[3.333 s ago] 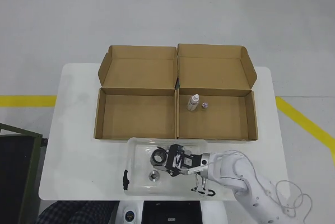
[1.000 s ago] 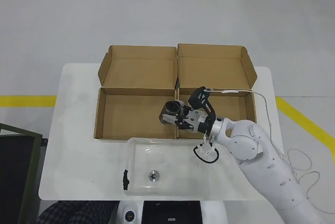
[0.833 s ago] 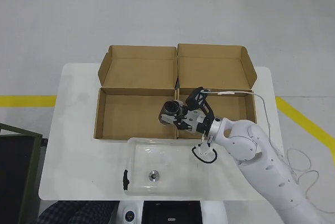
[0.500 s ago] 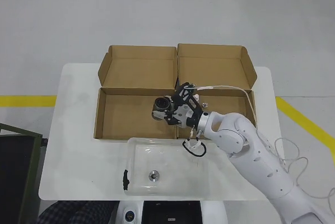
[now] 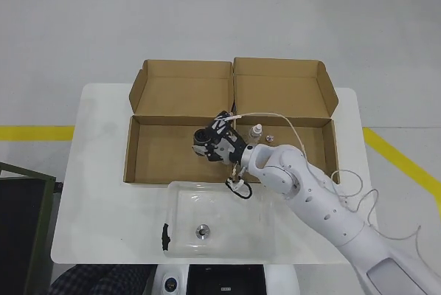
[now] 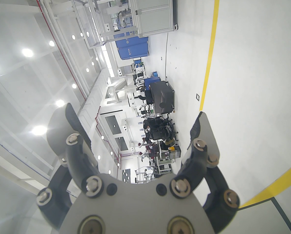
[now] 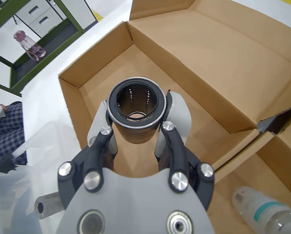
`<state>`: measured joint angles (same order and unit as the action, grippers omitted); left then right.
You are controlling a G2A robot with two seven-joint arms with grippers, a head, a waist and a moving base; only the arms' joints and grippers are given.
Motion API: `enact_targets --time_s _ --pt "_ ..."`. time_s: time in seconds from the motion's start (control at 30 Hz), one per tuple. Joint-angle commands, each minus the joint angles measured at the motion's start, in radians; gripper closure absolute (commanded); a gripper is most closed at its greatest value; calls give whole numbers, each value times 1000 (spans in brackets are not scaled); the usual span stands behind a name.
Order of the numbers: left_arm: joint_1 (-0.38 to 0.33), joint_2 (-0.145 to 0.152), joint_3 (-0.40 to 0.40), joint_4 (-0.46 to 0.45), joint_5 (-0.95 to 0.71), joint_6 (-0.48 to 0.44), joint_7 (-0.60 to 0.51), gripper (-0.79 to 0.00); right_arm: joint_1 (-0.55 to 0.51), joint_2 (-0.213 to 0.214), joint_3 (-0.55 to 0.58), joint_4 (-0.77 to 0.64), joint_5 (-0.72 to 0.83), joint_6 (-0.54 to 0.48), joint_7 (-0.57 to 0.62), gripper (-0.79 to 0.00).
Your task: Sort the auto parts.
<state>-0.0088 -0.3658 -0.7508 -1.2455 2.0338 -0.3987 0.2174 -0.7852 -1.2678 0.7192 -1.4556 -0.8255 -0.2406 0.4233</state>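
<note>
The right gripper (image 5: 209,144) is pinching a linear bearing (image 5: 201,137), a short black cylinder with a metal rim. In the right wrist view, the gripper (image 7: 138,109) presses a pale fingertip (image 7: 178,108) against each side of the bearing (image 7: 138,129), whose open bore shows rows of small balls inside. The bearing is held over the floor of the left cardboard box (image 5: 161,155), in the right part of the box and close to the wall shared with the right cardboard box (image 5: 294,158). Both boxes sit side by side on the white counter (image 5: 102,184) with their lids folded back on the far side.

In the right box, at its far left corner, lies a small bottle (image 5: 254,133) with a tiny part (image 5: 270,137) just beside it. Near the boxes stands a clear plastic bin (image 5: 228,199) holding a round metal part (image 5: 202,232), and a black piece (image 5: 164,237) sits at its left wall.

The left gripper (image 6: 134,113) is spread wide with nothing between its fingers, facing out into the hall.
</note>
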Motion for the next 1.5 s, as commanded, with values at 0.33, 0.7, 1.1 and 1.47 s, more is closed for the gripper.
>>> enact_targets --time_s 0.33,0.7,1.1,1.47 --pt "0 0 0 0 0 0 0 -785 39 -49 -56 91 -95 91 -47 0" --pt "0 0 0 0 0 0 0 -785 45 -83 -72 169 -129 110 -70 -292" --pt "0 0 0 0 0 0 0 -785 12 -93 -46 166 -169 100 -63 -785" --pt "0 0 0 0 0 0 0 -785 -75 -62 42 -48 -226 -9 -73 -785"
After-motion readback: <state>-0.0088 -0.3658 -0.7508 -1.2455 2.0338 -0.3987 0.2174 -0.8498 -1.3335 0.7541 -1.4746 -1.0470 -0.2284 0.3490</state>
